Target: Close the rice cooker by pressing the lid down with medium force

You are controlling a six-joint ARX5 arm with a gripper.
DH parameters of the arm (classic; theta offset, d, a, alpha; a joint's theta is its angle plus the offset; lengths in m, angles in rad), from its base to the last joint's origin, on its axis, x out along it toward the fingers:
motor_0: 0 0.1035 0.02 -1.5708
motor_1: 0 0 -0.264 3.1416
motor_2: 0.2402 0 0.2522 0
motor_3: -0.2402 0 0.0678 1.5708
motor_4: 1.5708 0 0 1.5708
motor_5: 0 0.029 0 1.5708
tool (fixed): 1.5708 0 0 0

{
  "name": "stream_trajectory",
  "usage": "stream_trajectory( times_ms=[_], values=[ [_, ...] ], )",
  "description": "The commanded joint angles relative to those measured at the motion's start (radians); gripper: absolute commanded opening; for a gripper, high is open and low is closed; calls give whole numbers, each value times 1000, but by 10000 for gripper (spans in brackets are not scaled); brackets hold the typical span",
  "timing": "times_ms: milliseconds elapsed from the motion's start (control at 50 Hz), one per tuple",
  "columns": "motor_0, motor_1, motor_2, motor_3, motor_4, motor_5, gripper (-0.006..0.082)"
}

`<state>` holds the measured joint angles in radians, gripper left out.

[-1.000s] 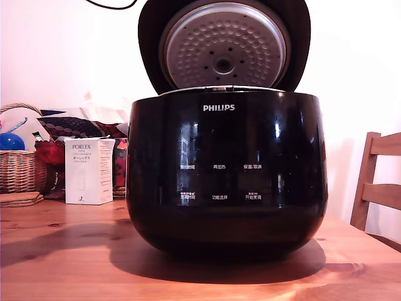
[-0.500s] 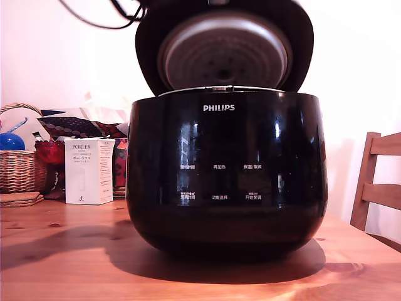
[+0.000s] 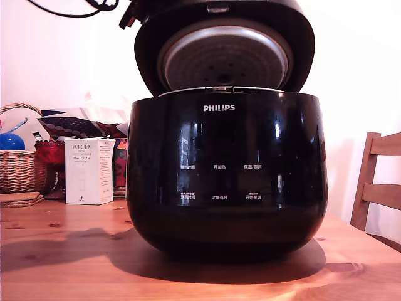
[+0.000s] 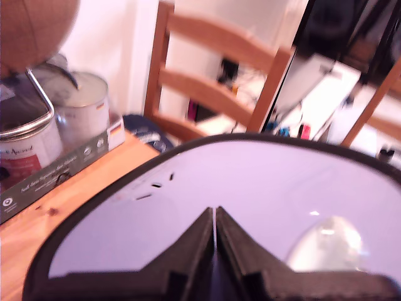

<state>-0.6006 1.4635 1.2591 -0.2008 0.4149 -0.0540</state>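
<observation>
A: Cooker [image 3: 227,169] sits mid-surface [image 3: 62,263], front to the exterior camera, PHILIPS lettering and small white labels facing out. Inside of the pot: hidden behind the front wall, cannot tell the contents.

B: Lid [image 3: 224,47]?

A: Hinged at the back, tilted forward over the pot, not shut. A gap shows between its front edge and the rim. The dimpled inner plate [image 3: 224,61] faces down and outward, central hole visible.

B: Gripper?

A: In the wrist view the fingers [image 4: 200,244] are pressed together, only a thin seam between them, holding nothing. The gripper [image 4: 214,216] lies against the lid's glossy top, which fills the lower part of that view. In the exterior view only a dark bit of the arm [image 3: 128,15] and a cable [image 3: 62,11] show above the lid's edge, on that view's left.

B: Surroundings?

A: On the exterior view's left: a white PORLEX box [image 3: 88,170] upright, beside the cooker and apart from it; a wicker basket [image 3: 22,168] with a blue ball [image 3: 10,140] in it; patterned fabric [image 3: 75,125] behind the box. A wooden chair [image 3: 377,188] at the exterior view's right edge. The wrist view shows lidded tins [image 4: 59,119] on a green carton [image 4: 56,172], and another chair [image 4: 216,78] beyond. Nothing stands between lid and rim.
</observation>
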Motion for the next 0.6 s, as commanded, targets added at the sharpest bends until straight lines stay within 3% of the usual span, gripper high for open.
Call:
stream_trajectory(
  times_ms=[0,580],
  values=[
    [-4,7,-41,8,-5,-10,-22],
    [-11,2,-124,71,-5,-24,-22]
  ],
)
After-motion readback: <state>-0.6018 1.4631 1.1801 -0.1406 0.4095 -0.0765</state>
